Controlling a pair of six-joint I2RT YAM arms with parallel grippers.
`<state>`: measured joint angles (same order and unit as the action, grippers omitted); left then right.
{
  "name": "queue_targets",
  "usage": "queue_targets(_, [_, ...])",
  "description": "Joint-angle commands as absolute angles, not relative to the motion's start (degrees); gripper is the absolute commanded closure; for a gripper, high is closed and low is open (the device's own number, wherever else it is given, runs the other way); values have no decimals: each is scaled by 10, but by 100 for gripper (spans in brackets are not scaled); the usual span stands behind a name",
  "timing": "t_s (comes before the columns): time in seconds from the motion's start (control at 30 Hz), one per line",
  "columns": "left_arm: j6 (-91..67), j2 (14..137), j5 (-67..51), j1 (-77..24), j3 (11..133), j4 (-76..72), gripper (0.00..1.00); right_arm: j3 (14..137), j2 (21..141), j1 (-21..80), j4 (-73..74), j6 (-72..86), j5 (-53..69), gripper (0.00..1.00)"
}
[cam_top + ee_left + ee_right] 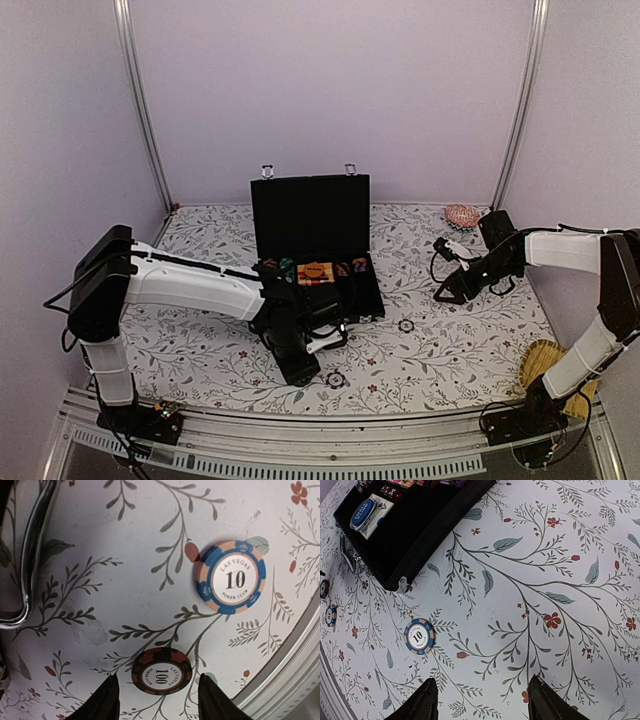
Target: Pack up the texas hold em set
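Top view: an open black briefcase (pixel 312 215) stands mid-frame on a flowered tablecloth (pixel 200 355), lid upright, coloured pieces in its tray. The left gripper (pixel 300 368) points down at the cloth just in front of the briefcase, lower centre. A front chip (pixel 335 379) lies just right of it, near the metal rail (pixel 300 440). A right chip (pixel 406 325) lies off the briefcase's front right corner. The right gripper (pixel 445 293) hovers centre right, apart from the briefcase. A pink shell (pixel 462 214) sits upper right, a straw piece (pixel 545 362) lower right.

Left wrist view: the two fingertips (pixel 107 700) stand wide apart at the bottom edge, holding nothing. A dark chip (pixel 161 670), black and red, marked 100, lies flat on the cloth between them. The front chip, blue and orange, marked 10, lies upper right. The briefcase's silver handle (pixel 30 555) runs down the left edge.

Right wrist view: the right fingertips (pixel 422 702) are spread wide at the bottom edge, only cloth between them. The right chip, also marked 10, lies lower left. The briefcase fills the upper left corner, a blue disc (pixel 364 512) and red dice (pixel 390 491) inside
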<state>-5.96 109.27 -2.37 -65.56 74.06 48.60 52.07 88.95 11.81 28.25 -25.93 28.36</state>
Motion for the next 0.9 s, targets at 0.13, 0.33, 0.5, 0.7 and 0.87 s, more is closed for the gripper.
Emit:
queue_targets(0.13, [-48, 1119, -25, -648, 736, 475, 46, 531, 896, 117, 285, -263, 280, 38])
queue_targets(0.33, [-47, 1121, -30, -648, 730, 473, 49, 531, 897, 116, 285, -264, 281, 37])
queue_targets(0.5, [-45, 1136, -35, -649, 729, 474, 49, 532, 895, 117, 285, -263, 281, 37])
queue_targets(0.7, [-45, 1149, -19, -651, 725, 483, 49, 532, 893, 117, 285, -264, 282, 37])
queue_targets(0.87, [-46, 1156, -11, -652, 726, 491, 55, 531, 892, 117, 285, -264, 283, 37])
